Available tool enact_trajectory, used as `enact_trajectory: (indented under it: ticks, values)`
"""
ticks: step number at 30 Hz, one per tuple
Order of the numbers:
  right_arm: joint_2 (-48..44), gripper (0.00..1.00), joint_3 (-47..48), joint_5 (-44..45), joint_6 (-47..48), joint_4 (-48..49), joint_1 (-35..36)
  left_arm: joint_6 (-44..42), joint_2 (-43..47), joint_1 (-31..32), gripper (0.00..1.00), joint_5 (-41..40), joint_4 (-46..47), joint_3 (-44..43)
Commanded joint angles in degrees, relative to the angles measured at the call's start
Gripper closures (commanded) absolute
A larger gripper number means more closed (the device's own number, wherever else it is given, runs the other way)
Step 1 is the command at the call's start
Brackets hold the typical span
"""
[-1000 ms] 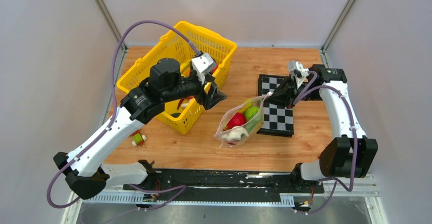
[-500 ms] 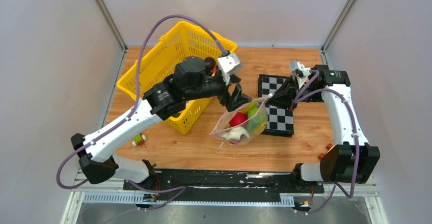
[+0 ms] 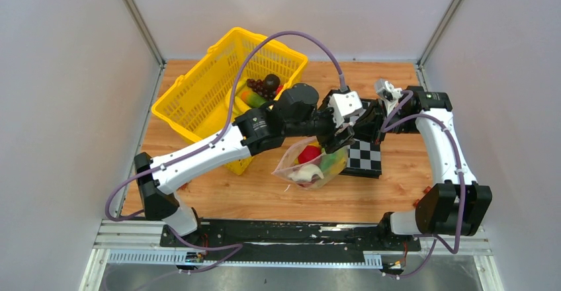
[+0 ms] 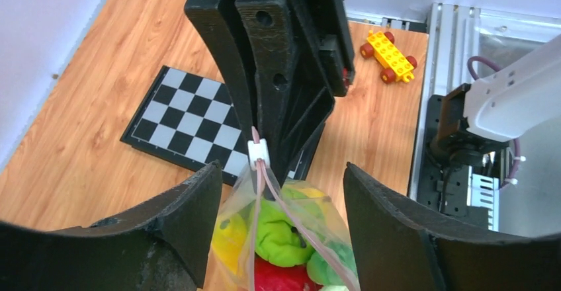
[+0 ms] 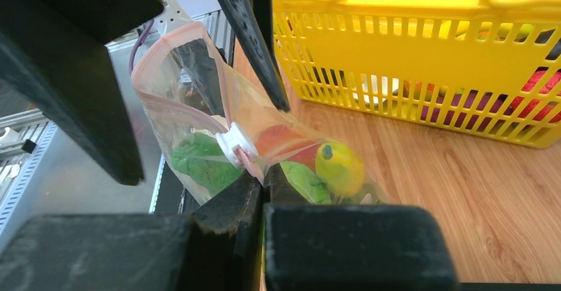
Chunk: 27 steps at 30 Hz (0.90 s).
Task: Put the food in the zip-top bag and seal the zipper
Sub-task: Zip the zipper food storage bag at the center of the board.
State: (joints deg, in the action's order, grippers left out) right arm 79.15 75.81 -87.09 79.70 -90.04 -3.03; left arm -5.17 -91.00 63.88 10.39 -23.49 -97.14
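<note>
A wooden table [image 3: 251, 192]. Flat on the wood, a black-and-white chessboard [image 3: 365, 159]. Right at the chessboard's left edge, a clear zip-top bag [image 3: 291, 168] with toy food [image 3: 308, 155] inside, bottom down on the wood. Farther left of the chessboard, a yellow basket [image 3: 192, 99]. Off the chessboard's near right corner, well apart, a little yellow block car [image 4: 390, 56] with red wheels.

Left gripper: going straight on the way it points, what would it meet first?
Probably the zipper of the zip-top bag, standing inside the open left gripper; right behind, the right gripper pinching it by the white slider. Depth unclear.
</note>
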Motion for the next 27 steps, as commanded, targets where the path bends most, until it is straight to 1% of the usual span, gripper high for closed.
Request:
enact_trajectory:
  ticks: [1,2,4,5,7,10,13,16,18,20,23,25,27]
  values:
    - [-0.64,1.00,-0.23,-6.58,1.33,-2.00,0.39,-2.10,-1.32,0.21,0.30,-1.77,1.05,-3.66]
    - [-0.79,1.00,-0.29,-6.61,1.34,-2.06,0.35,-2.24,-1.50,0.22,0.33,-2.26,0.94,-3.72]
    - [-0.98,1.00,-0.48,-6.68,1.53,-2.05,0.39,-2.46,-1.63,0.20,0.42,-2.56,1.17,-3.67]
    - [-1.02,1.00,-0.55,-6.69,1.56,-2.03,0.39,-2.43,-1.64,0.20,0.44,-2.57,1.47,-3.50]
    - [-0.94,1.00,-0.58,-6.70,1.55,-2.03,0.39,-2.23,-1.59,0.24,0.45,-2.41,2.14,-3.29]
    - [-0.72,1.00,-0.58,-6.77,1.58,-2.07,0.39,-2.00,-1.67,0.20,0.48,-2.35,2.89,-2.93]
    - [-0.63,1.00,-0.66,-6.78,1.60,-2.03,0.39,-1.58,-1.36,0.20,0.49,-2.17,4.03,-2.05]
    - [-0.49,1.00,-0.58,-6.86,1.69,-2.04,0.38,-1.40,-1.24,0.20,0.60,-2.36,4.72,-1.45]
    - [-0.43,1.00,-0.64,-6.86,1.69,-2.00,0.39,-1.35,-0.96,0.20,0.61,-2.72,5.52,-0.83]
    - [-0.40,1.00,-0.73,-6.94,1.75,-2.05,0.37,-1.44,-0.86,0.22,0.63,-2.75,5.69,-0.51]
    - [-0.47,1.00,-0.70,-6.95,1.77,-2.01,0.39,-2.25,-1.27,0.20,0.75,-2.77,4.48,-0.80]
    - [-0.58,1.00,-0.67,-6.95,1.80,-2.02,0.39,-2.72,-1.27,0.20,0.85,-2.59,3.82,-0.79]
    - [-0.58,1.00,-0.58,-6.95,1.79,-2.07,0.39,-2.99,-1.06,0.20,0.90,-2.58,3.45,-0.49]
